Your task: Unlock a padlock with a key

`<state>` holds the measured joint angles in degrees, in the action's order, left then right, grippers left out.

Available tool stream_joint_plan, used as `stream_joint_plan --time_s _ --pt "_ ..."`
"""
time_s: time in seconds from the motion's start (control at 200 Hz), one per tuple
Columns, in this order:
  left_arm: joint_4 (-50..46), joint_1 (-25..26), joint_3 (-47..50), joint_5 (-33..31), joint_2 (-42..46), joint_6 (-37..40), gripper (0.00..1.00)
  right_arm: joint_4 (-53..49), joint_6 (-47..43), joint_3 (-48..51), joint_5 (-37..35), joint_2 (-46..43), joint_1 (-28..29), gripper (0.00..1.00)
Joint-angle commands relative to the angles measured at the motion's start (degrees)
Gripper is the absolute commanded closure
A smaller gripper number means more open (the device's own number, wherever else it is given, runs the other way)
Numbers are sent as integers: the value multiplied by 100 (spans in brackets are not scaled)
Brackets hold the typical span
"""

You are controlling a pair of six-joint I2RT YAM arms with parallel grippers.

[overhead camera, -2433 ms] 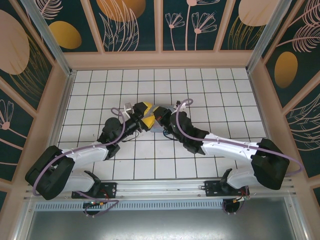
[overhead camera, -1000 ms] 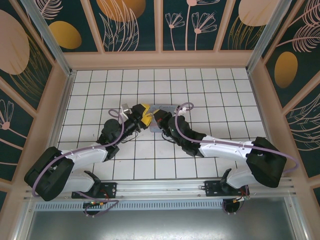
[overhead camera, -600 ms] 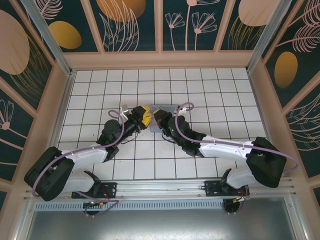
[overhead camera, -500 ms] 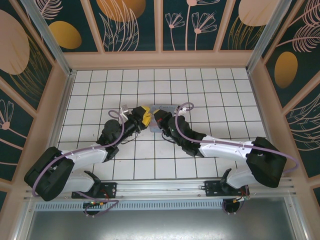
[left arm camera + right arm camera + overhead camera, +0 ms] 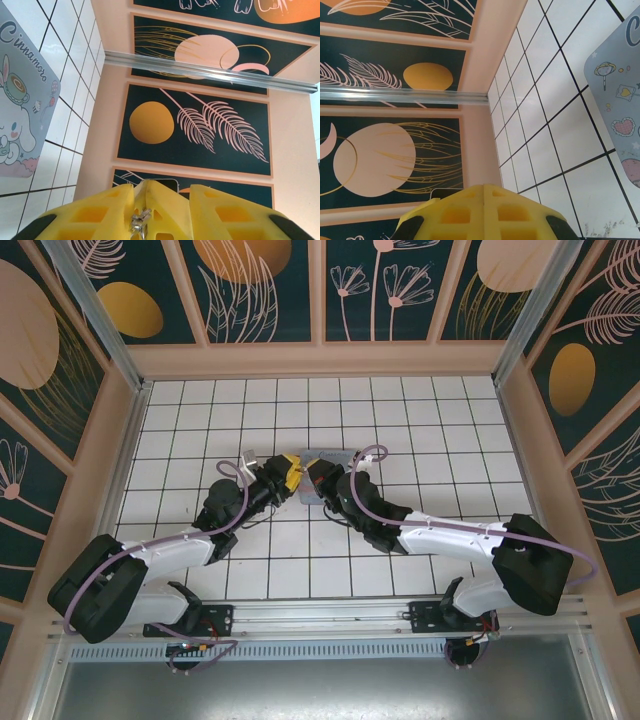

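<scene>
In the middle of the tiled floor (image 5: pixel 200 420) the two grippers sit nose to nose over the pale blue tin (image 5: pixel 331 455). The left gripper (image 5: pixel 287 476) is closing around a small silvery metal piece (image 5: pixel 140 223), too tiny for me to tell key from padlock. The right gripper (image 5: pixel 313 474), just beside it, is clenched tight.

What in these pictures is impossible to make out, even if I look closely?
- Padlock, top view: too small to pick out where the two arms' jaws meet by the tin.
- Small metal piece between the left jaws, left wrist view: cut off by the bottom edge, so key or shackle cannot be told.
- Right jaws, right wrist view: shut, and the yellow fingers hide anything pinched.
- Tin's picture: cut off by the frame edges in both wrist views.
</scene>
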<state>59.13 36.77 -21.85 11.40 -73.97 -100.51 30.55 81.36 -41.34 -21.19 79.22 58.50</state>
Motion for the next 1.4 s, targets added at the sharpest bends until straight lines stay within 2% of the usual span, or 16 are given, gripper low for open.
stream_joint_plan --time_s 0.0,1.066,1.396 --pt "-33 40 66 -102 129 140 66 107 22 8 -88 6 48 100" --pt "-170 41 151 -217 158 237 87 123 52 -38 -35 111 91 100" --pt "-368 40 95 -237 193 334 100 42 38 -95 -24 140 78 100"
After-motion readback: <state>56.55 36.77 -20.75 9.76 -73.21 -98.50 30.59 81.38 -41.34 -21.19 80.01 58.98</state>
